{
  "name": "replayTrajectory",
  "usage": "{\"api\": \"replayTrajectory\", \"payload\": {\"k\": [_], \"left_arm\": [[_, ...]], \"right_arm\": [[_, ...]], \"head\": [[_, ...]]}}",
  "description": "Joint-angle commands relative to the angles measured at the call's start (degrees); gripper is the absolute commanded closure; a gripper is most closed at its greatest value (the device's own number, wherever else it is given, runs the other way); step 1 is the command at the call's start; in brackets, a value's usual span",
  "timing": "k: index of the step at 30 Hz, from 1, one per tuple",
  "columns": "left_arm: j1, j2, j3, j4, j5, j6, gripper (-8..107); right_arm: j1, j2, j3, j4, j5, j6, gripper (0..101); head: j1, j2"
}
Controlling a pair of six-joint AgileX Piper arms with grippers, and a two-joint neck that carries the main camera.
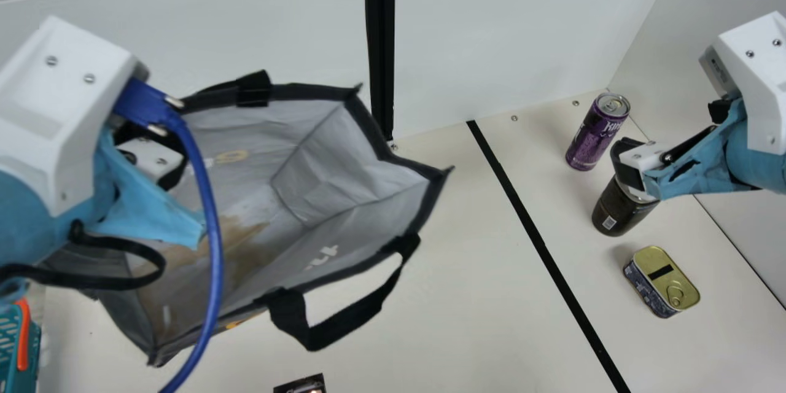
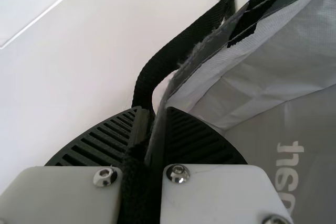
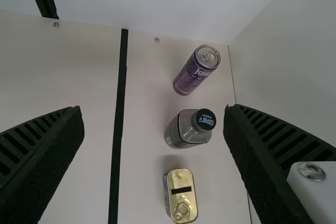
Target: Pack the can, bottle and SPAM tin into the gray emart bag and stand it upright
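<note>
Left gripper (image 1: 150, 159): pinching gray fabric bag's (image 1: 350, 166) rim. Right gripper (image 1: 627, 163): fingers wide, above dark black-capped bottle (image 1: 617, 209). Nearby: purple cylindrical can (image 1: 595, 134), gold-topped oblong tin (image 1: 669, 285).

bag (image 1: 350, 178) left of all three | can (image 1: 594, 135) behind bottle (image 1: 617, 212) | SPAM tin (image 1: 662, 282) before bottle

Main view: left arm (image 1: 27, 215) in from 9 o'clock, blue wrap, white housing (image 1: 61, 110) on the wrist, blue cable (image 1: 212, 227) looping down to 6 (black cable (image 1: 116, 282) too, short loop). Left gripper (image 1: 153, 159) angled toward 3; left wrist view has its ribbed fingers (image 2: 105, 140) drawn in close, clamped. Right arm (image 1: 755, 163) in from 3, same wrap, white cover (image 1: 758, 80). Right gripper (image 1: 626, 163) points roughly to 9, held above the table; fingers (image 3: 44, 156) spread wide, nothing between the pads.
</note>
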Motion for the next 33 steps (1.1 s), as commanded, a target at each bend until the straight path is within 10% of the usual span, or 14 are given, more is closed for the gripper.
{"api": "replayTrajectory", "payload": {"k": [1,13,33], "left_arm": [[0.5,-0.5,0.4,2.9,0.0,-2.0,107],[-1.1,-3.6,4.5,20.1,0.0,-11.4,107],[-11.5,-8.9,26.4,37.7,0.0,-31.3,107]], "right_arm": [[0.0,0.0,0.0,0.0,0.0,0.0,6],[0.0,0.0,0.0,0.0,0.0,0.0,6],[0.0,0.0,0.0,0.0,0.0,0.0,6]], "head": [[-1.3,0.0],[-1.3,0.0],[-1.3,0.0]]}}
